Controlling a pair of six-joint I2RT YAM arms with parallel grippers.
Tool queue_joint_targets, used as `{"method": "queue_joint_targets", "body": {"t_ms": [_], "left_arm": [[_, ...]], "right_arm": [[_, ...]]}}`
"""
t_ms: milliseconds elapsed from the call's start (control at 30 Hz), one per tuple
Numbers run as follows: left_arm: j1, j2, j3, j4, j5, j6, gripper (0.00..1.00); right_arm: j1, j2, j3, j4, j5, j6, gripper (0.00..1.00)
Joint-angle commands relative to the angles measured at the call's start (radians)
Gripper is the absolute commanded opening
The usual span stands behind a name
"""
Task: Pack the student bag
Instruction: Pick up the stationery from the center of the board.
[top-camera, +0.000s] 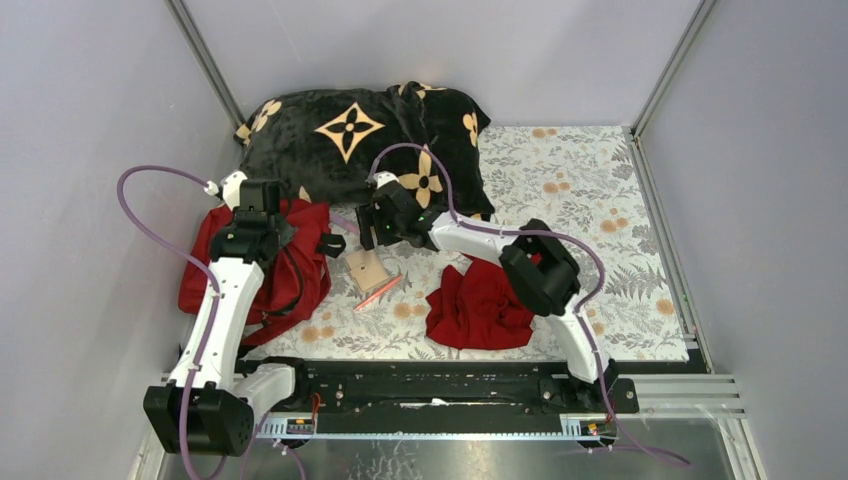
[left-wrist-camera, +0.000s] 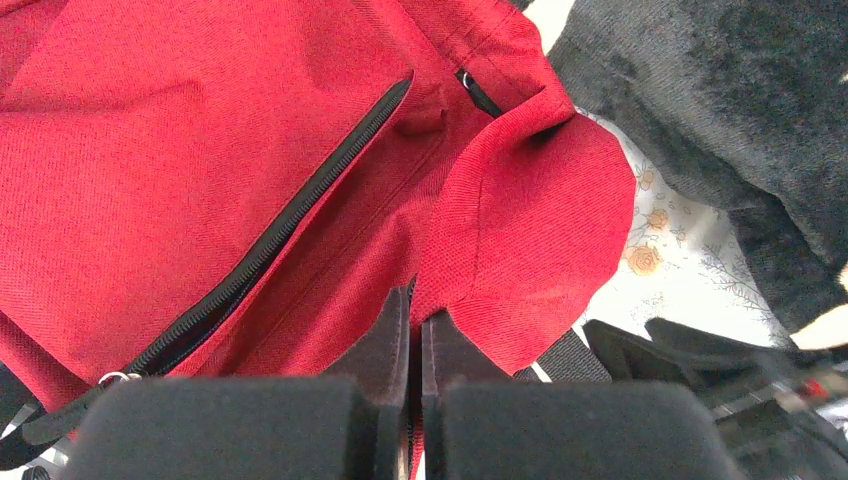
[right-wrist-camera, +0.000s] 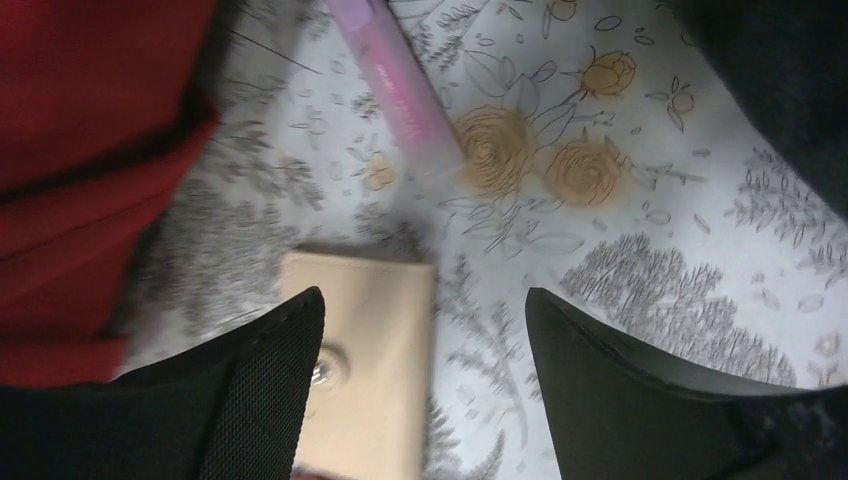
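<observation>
The student bag (left-wrist-camera: 180, 150) is pinched by its fabric in the closed left gripper (left-wrist-camera: 412, 335). A tan case (right-wrist-camera: 370, 330) is seen partly between the spread fingers of the right gripper (right-wrist-camera: 422, 300), with a pink pen (right-wrist-camera: 395, 85) beyond them.

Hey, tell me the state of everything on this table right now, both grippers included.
student bag: lying flat, visible zipper closed.
left gripper: shut on the student bag's fabric edge.
right gripper: open, above the tan case.
tan case: flat on the table, not gripped.
pink pen: lying loose on the table.
dark-red cloth: crumpled.
black blanket: bunched at the back.
</observation>
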Motion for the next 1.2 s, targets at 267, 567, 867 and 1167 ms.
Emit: {"method": "queue_joint_targets", "body": {"t_ms": [267,567,867,1167], "left_arm": [[0.019,0.006,0.022,0.082,-0.015,-0.006,0.0],[0.035,-0.003,0.01,0.083,0.001,-0.016,0.0],[0.044,-0.013,0.02,0.077,0.012,-0.012,0.0],[0.043,0.019,0.008,0.136,0.242,0.102,0.0]], "right_arm": [[0.001,0.249,0.228,0.008,-0.024,-0.423,0.85],[0.018,0.493,0.613,-0.145,-0.075,-0.419,0.83],[0.034,0.513,0.623,-0.176,-0.065,-0.395,0.36],[0.017,0.223,0.176,-0.117,0.093,-0.328,0.0]]}}
